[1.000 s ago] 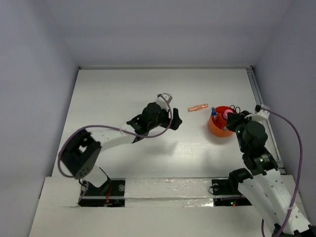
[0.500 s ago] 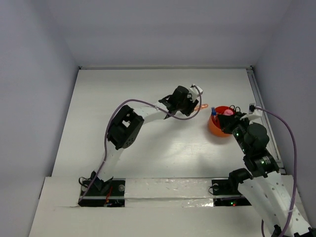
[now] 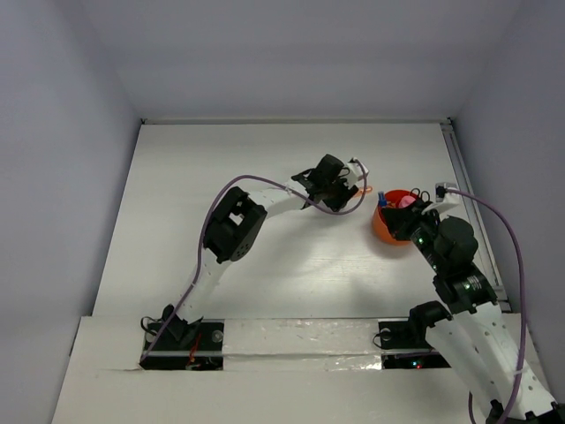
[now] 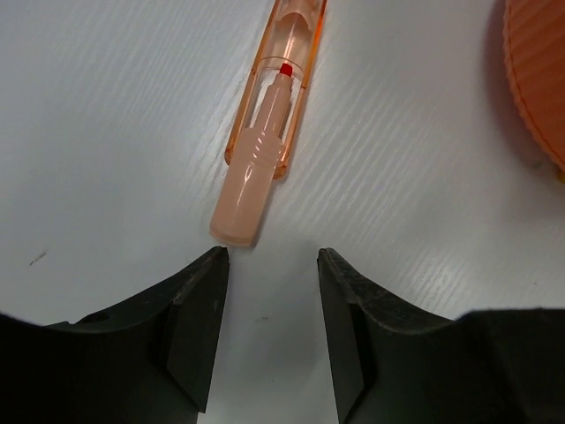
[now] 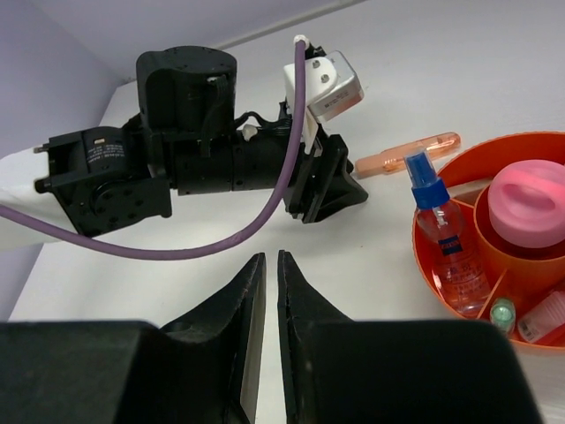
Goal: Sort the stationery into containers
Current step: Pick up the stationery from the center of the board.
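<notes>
The left claw (image 4: 269,265) hangs low over the counter (image 4: 106,132), jaws partly apart and empty. Just ahead of its gap lies the orange pen (image 4: 265,141), long axis pointing away, beside the bowl (image 4: 538,79). The right claw (image 5: 271,265), nearly together, is farther off.

**Right wrist: bowl at right, other arm ahead**

Right claw (image 5: 268,265) is hovering over the white worktop (image 5: 441,71), its fingers leaving only a thin slit with nothing in it. Left claw (image 5: 340,190) is pointing toward a clear-orange pen (image 5: 410,152) that is lying just beside the orange bowl (image 5: 508,150). Inside the bowl, a blue-capped spray bottle (image 5: 446,247) is leaning, a pink-lidded tube (image 5: 530,201) is standing in the inner cup, and a pale green stick (image 5: 501,311) is showing near the edge.
</notes>
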